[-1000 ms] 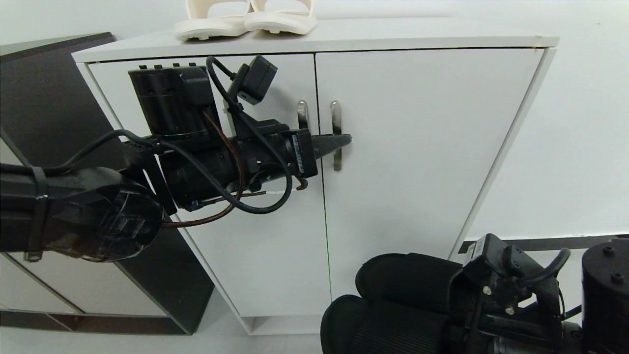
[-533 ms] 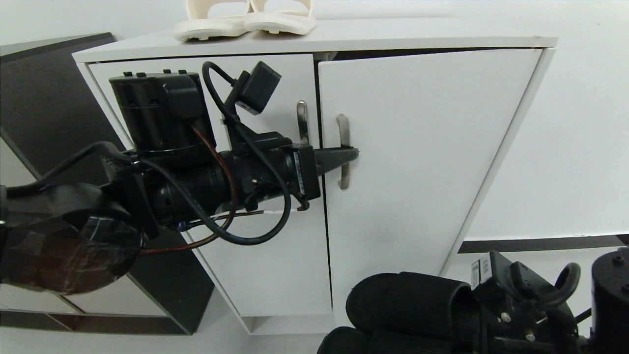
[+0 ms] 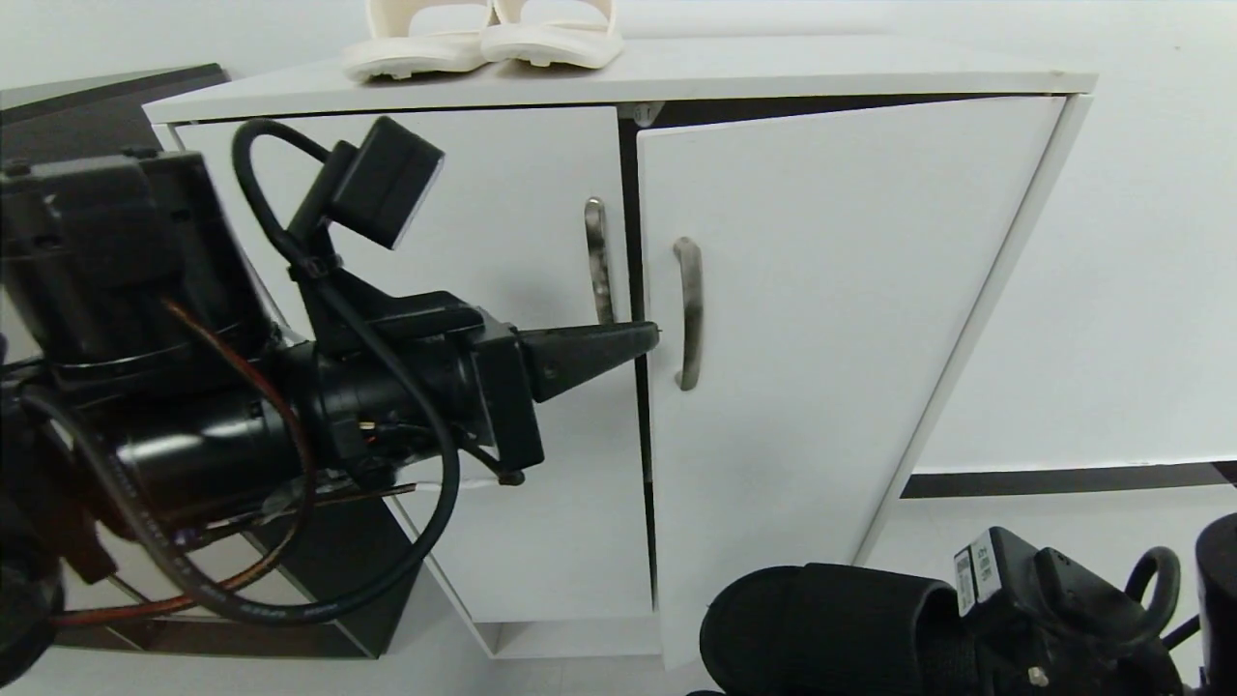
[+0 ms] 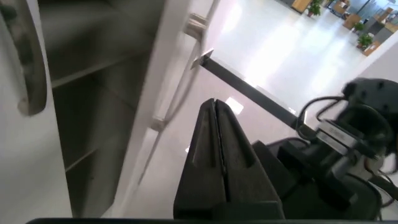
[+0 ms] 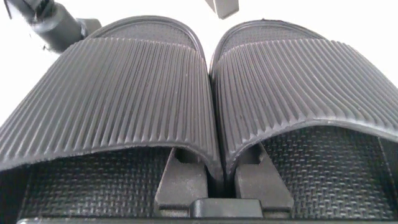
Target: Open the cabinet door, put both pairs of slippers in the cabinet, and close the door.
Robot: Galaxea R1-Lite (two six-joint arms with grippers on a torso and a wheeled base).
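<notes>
Starting at the left gripper (image 3: pixel 646 336): jaws pressed flat together on nothing, tip at the dark gap between the two doors, just beside the right door's handle (image 3: pixel 688 314) and not hooked around it. Over at the right gripper (image 5: pixel 221 177): clamps the black slippers (image 5: pixel 205 93) by their adjoining inner edges, ribbed straps side by side, held low before the cabinet (image 3: pixel 773 68), near the foot of the right door (image 3: pixel 850 290). Outward from there: right door ajar, swung a little off the frame, with a dark wedge along its top edge; left door (image 3: pixel 503 242) flush and closed; bare shelves (image 4: pixel 81 68) visible through the opening from the left wrist. White slippers (image 3: pixel 483 43) together on the cabinet top, untouched. Judging progress: opening begun, gap probably too narrow yet for loading. Left to do: swing the door wide, set the black pair on a shelf, fetch the white pair and place it inside, then shut the door.
</notes>
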